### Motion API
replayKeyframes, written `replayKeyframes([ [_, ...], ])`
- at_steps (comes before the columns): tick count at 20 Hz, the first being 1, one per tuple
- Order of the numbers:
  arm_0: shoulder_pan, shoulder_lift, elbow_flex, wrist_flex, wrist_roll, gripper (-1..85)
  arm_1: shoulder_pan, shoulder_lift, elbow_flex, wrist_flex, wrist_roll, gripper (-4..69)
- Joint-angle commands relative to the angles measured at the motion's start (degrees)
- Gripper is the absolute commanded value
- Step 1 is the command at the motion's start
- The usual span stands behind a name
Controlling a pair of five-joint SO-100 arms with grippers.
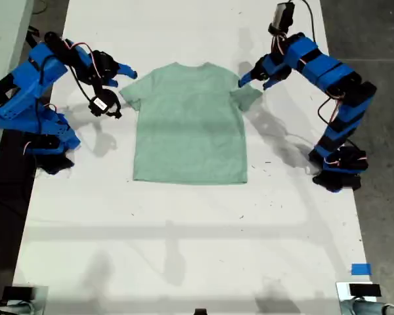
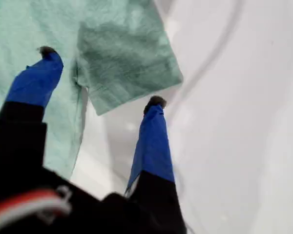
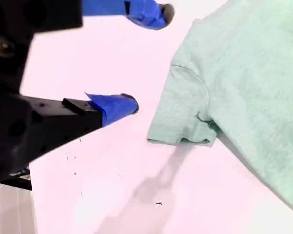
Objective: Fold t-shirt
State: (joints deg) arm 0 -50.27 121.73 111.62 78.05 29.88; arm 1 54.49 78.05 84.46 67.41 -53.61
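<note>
From the exterior view, the t-shirt [image 1: 189, 125] lay flat mid-table [image 1: 184, 249], an arm at each sleeve. First wrist view: my first gripper [image 2: 100, 75] was spread wide, straddling a sleeve. Second wrist view: my second gripper [image 3: 146, 58] gaped wide just beside the other sleeve, holding nothing.

We see a white counter [image 1: 184, 230] with small dark specks scattered on it. A blue tape square [image 1: 360, 269] sits near the exterior view's lower right corner, just above a dark device [image 1: 363, 289]. Grey floor [image 1: 381, 39] borders the exterior view's right.
</note>
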Motion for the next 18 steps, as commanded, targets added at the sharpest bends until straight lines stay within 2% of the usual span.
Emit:
replayKeyframes([
  [1, -0.8, 1.0, 0.3, -1.0, 0.1, 29.2, 1.7, -2.9, -0.6, -4.7, -2.5, 36.8],
  [4, -0.8, 2.2, 1.3, -1.1, -0.1, 29.0, 3.3, -7.2, -1.1, -7.6, -4.0, 32.4],
  [5, -0.8, 2.2, 1.6, -1.2, -0.1, 28.9, 3.6, -8.3, -1.8, -7.7, -4.1, 26.2],
  [6, -0.6, 2.2, 1.8, -1.6, -0.1, 28.8, 4.2, -9.7, -2.7, -7.7, -3.3, 13.0],
  [7, -0.4, 2.2, 2.0, -1.8, -0.1, 28.6, 4.8, -11.4, -4.5, -6.7, -1.8, 5.9],
  [10, 0.2, 1.9, 2.1, -2.0, -0.2, 28.3, 4.9, -13.0, -6.6, -4.9, -1.3, -1.3],
  [13, 0.4, 1.9, 2.3, -1.8, -0.2, 28.0, 3.1, -10.6, -9.4, -0.7, -1.9, -1.3],
  [18, 1.1, 1.9, 3.2, -2.5, -0.4, 28.0, -4.0, -6.6, -27.6, 14.2, 0.2, -1.3],
])
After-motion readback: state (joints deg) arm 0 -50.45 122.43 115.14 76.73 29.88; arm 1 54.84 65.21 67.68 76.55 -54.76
